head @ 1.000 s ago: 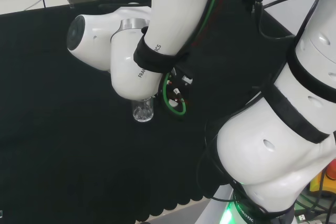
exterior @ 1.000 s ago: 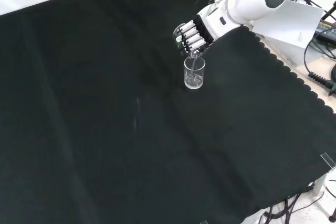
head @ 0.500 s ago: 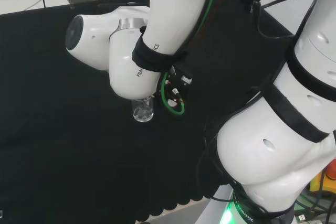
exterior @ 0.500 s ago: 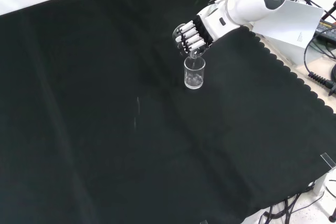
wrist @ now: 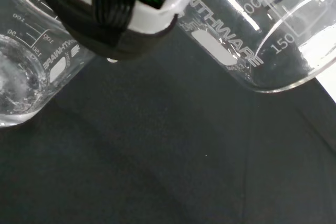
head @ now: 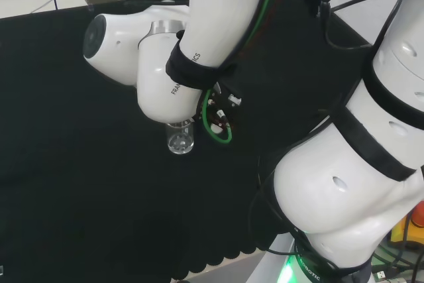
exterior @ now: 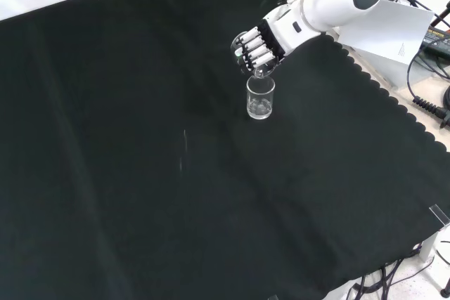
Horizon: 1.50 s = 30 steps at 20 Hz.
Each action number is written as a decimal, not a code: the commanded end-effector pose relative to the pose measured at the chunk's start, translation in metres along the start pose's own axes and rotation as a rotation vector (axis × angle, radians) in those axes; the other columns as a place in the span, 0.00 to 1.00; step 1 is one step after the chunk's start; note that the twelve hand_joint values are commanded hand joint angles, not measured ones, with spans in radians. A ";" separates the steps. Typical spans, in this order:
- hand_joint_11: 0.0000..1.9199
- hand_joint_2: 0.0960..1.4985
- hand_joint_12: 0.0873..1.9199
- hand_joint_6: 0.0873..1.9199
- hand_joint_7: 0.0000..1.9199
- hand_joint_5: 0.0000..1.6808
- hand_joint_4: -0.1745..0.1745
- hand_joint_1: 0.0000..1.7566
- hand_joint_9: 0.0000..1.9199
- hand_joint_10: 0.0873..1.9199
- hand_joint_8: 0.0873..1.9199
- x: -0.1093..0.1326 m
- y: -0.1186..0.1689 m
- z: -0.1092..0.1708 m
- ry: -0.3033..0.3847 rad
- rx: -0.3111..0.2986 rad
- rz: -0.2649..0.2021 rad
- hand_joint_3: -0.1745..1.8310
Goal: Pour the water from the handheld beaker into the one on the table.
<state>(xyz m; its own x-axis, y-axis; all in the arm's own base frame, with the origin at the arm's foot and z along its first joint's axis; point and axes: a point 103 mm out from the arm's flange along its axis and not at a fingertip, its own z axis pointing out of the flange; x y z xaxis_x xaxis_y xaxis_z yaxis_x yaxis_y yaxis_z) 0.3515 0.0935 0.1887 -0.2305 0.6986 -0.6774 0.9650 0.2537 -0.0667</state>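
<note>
A clear glass beaker (exterior: 260, 98) stands upright on the black cloth, with water in its bottom (wrist: 16, 90); in the head view it (head: 180, 138) sits just under the arm's white link. My hand (exterior: 254, 50) hovers right above it, fingers curled round a second clear beaker (wrist: 262, 40). That held beaker is tipped steeply, its lip (exterior: 261, 72) over the standing beaker's mouth. The wrist view brings both beakers close, with a black and white finger (wrist: 113, 14) between them. I cannot tell how much water is left in the held beaker.
The black cloth (exterior: 140, 173) spreads wide to the left and toward the near edge in the front view. White paper (exterior: 394, 29) and cables lie off the cloth at the upper right. The arm's big white links (head: 351, 164) take up the head view's right.
The hand has stayed still with the tipped beaker above the standing one. The standing beaker has not moved.
</note>
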 end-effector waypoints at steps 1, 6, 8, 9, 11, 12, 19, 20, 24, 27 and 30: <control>0.65 0.66 0.44 0.19 0.84 0.77 0.16 0.75 0.74 0.38 0.00 -0.007 0.002 -0.001 0.077 -0.005 -0.001 0.00; 0.65 0.66 0.44 0.19 0.84 0.77 0.16 0.75 0.74 0.38 0.00 -0.016 0.005 0.001 0.158 -0.005 -0.001 0.00; 0.65 0.66 0.44 0.19 0.84 0.77 0.17 0.75 0.74 0.38 0.00 -0.021 0.006 0.002 0.207 -0.007 -0.005 0.00; 0.65 0.66 0.44 0.19 0.84 0.77 0.17 0.75 0.74 0.38 0.00 -0.023 0.007 0.002 0.234 -0.010 -0.007 0.00; 0.65 0.66 0.44 0.19 0.84 0.77 0.16 0.75 0.74 0.37 0.00 -0.029 0.008 0.002 0.287 -0.014 -0.006 0.00; 0.65 0.66 0.44 0.19 0.84 0.77 0.16 0.75 0.74 0.37 0.00 -0.033 0.009 0.002 0.316 -0.017 -0.007 0.00; 0.65 0.66 0.44 0.19 0.83 0.77 0.16 0.75 0.74 0.37 0.00 -0.055 0.016 0.004 0.574 -0.016 -0.001 0.00; 0.65 0.66 0.44 0.19 0.83 0.77 0.16 0.75 0.74 0.37 0.00 -0.057 0.016 0.004 0.602 -0.018 -0.002 0.00; 0.65 0.66 0.44 0.19 0.83 0.77 0.16 0.75 0.74 0.37 0.00 -0.064 0.020 0.003 0.722 -0.047 -0.006 0.00; 0.65 0.66 0.44 0.19 0.83 0.77 0.16 0.75 0.74 0.37 0.00 -0.067 0.024 0.004 0.802 -0.064 -0.007 0.00; 0.65 0.66 0.44 0.19 0.83 0.77 0.16 0.75 0.74 0.37 0.00 -0.073 0.029 0.010 0.921 -0.054 0.001 0.00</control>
<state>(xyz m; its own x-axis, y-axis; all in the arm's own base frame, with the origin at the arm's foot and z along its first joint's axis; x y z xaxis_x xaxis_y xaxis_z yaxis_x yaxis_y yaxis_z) 0.3784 0.0543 0.2193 -0.2890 0.9566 -0.0381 0.9555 0.2858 -0.0729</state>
